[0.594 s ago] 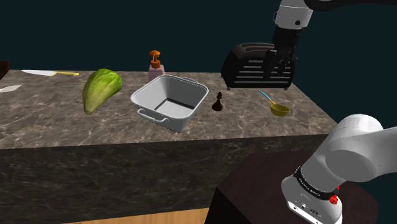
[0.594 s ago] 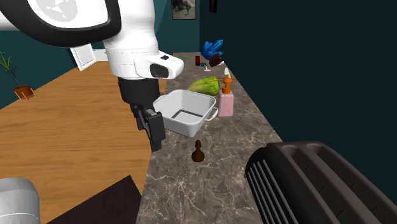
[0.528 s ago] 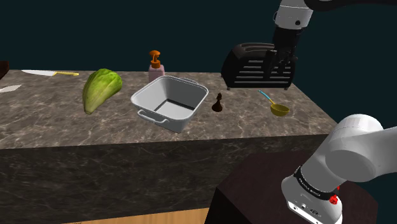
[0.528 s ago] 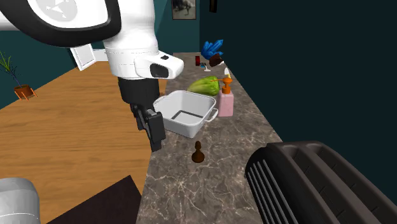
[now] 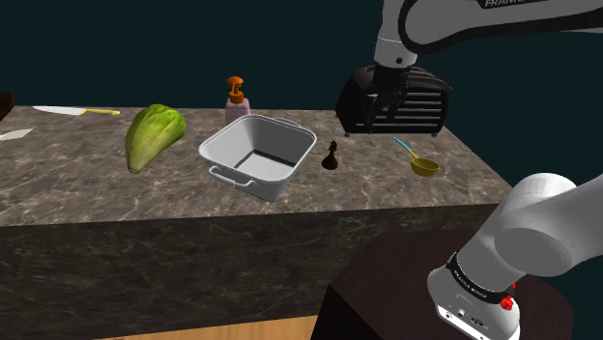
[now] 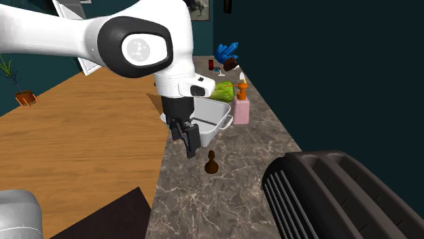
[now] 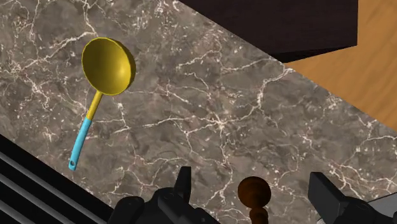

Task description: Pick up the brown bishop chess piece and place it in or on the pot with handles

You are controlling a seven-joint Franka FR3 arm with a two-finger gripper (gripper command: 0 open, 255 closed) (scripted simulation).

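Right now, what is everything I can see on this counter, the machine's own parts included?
Chess piece: one, brown, on the counter between pot and ladle.
Pot: one, light grey, two handles, mid-counter.
Lettuce: one, green, on the shoulder view's left of the pot.
Soap bottle: one, pink with orange pump, behind the pot.
Toaster: one, black, back of the counter.
Ladle: one, yellow with blue handle, before the toaster.
Knife: one, yellow handle, counter's far end.
Counter: one, brown, veined.
Arm: one, white with dark joints, reaching over the counter.
Claw: one, black, open, above the chess piece, not touching.
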